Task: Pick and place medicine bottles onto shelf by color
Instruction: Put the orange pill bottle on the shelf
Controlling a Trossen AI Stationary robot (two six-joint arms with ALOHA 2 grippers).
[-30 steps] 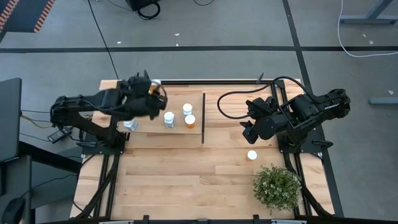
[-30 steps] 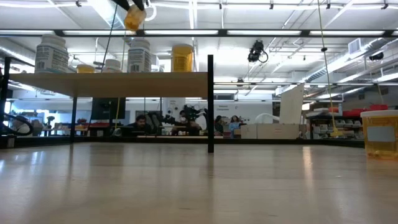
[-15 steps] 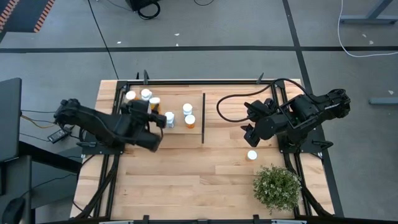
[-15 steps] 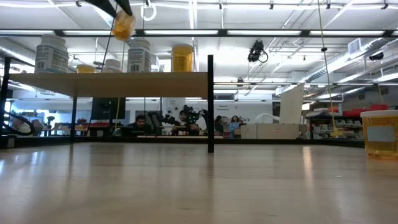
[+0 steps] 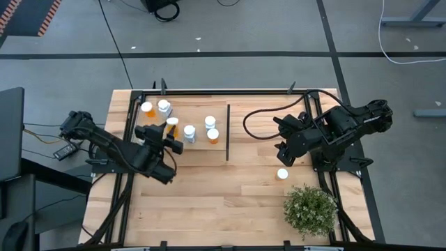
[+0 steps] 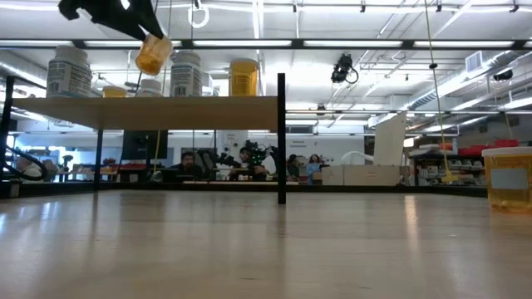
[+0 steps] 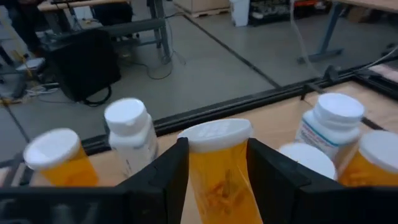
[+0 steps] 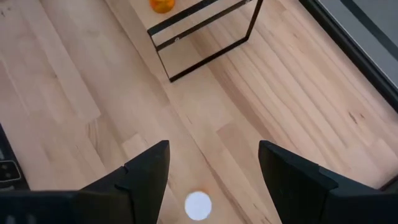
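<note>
- Over on the left side of the table, the left gripper (image 5: 169, 134) has its fingers clamped on an orange bottle (image 7: 217, 168) with a white cap, one finger on each side of the body.
- From the low view that held bottle (image 6: 153, 53) hangs tilted in the air, above the level of the shelf (image 6: 150, 112) top and not touching it.
- From above, the shelf (image 5: 217, 149) is the light wood panel at the far left of the table, with a thin black divider (image 5: 228, 132) along its right edge.
- Three bottles stand on the shelf just left of the divider: two white ones (image 5: 189, 133) (image 5: 210, 122) and an orange one (image 5: 213, 135).
- Two more stand at the far left, beside the held bottle: an orange bottle (image 5: 147, 109) and a white bottle (image 5: 164, 107) right next to each other.
- Right gripper (image 5: 281, 146) is parked on the right side of the table, well apart from the shelf, claws spread wide with nothing between them.
- On the table just near of that gripper sits one lone white-capped bottle (image 5: 281, 173); the right wrist view looks straight down on its cap (image 8: 198, 205), and the low view shows its orange body (image 6: 507, 176).
- A bushy green plant (image 5: 310, 209) sits at the near right corner.
- Some people (image 6: 241, 159) are visible way off in the room beyond the table.
</note>
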